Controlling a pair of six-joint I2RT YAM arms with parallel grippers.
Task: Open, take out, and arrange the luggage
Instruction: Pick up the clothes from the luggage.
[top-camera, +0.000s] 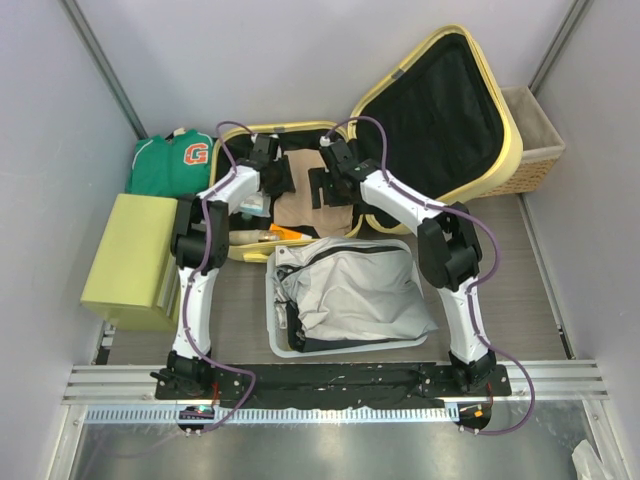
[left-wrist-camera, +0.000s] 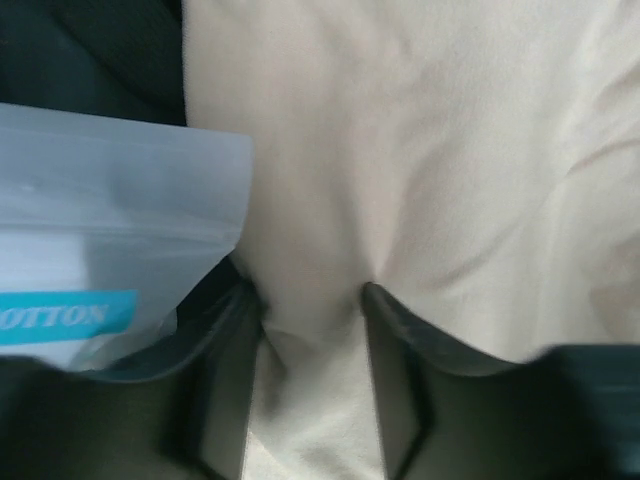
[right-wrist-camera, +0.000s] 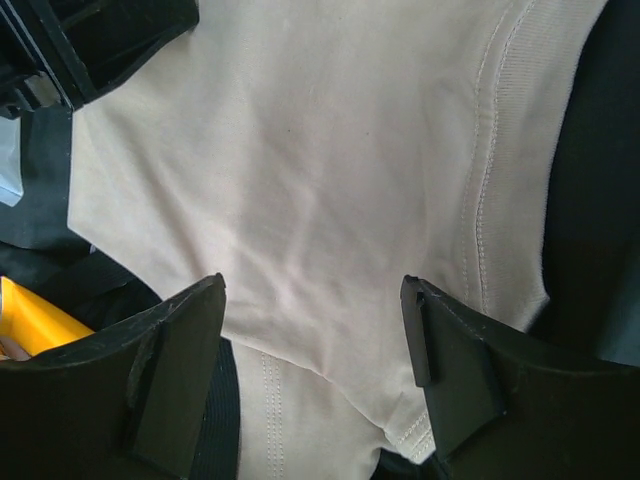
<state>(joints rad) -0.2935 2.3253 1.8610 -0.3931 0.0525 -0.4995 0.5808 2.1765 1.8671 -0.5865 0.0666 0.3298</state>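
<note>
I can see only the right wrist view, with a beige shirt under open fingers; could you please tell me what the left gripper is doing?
Observer: The left gripper is pressed onto that same beige shirt, cloth bunching between its parted fingers.
Operator: Thank you. Is anything beside it?
Observer: A clear pouch with a teal label lies at the shirt's left edge.
Operator: And the lid?
Observer: The luggage lid stands raised at the back right, in front of a wicker basket.
</note>
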